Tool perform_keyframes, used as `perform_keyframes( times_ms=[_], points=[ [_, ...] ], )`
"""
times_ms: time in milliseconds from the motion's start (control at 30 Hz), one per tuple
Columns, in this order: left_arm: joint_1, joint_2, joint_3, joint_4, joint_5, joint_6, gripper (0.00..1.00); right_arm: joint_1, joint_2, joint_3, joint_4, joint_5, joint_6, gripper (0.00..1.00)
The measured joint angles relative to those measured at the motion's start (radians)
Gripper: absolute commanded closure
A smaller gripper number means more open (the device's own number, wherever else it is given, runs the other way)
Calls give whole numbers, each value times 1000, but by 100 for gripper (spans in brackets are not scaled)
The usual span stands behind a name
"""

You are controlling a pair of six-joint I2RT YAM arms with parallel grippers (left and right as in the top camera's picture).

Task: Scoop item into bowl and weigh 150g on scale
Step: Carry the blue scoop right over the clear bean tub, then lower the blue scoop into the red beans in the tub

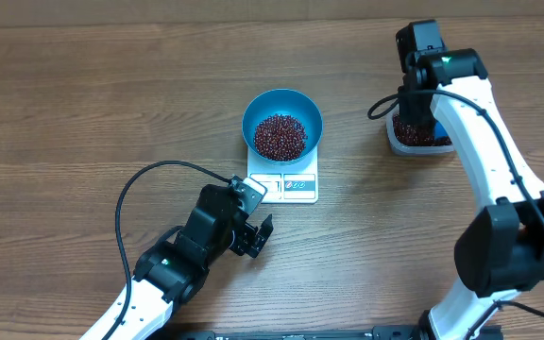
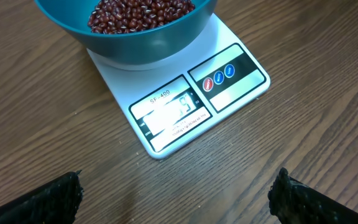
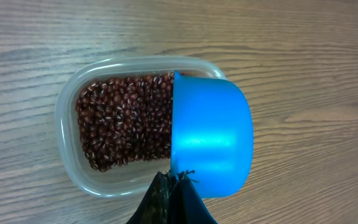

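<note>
Your right gripper (image 3: pixel 174 186) is clamped on the blue scoop (image 3: pixel 211 140) over the clear tub (image 3: pixel 64 130) of beans (image 3: pixel 123 124). Your left gripper (image 1: pixel 255 236) gapes (nothing in it) near the scale (image 1: pixel 298 185), which carries the bean-filled bowl (image 1: pixel 253 118).

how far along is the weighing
Done: beans heaped in the bowl on the scale. In hand: right gripper shut on the scoop, over the tub of beans. Left: the display is too blurred to read, so reaching the target can't be confirmed.
</note>
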Motion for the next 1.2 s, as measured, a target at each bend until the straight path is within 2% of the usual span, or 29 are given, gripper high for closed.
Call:
perform_keyframes(
  times_ms=[600,1200],
  points=[
    [0,0,0,0,0,0,1,0,56,-1,46,71,-18,96],
    [0,0,0,0,0,0,0,11,125,-1,6,73,-18,96]
  ],
)
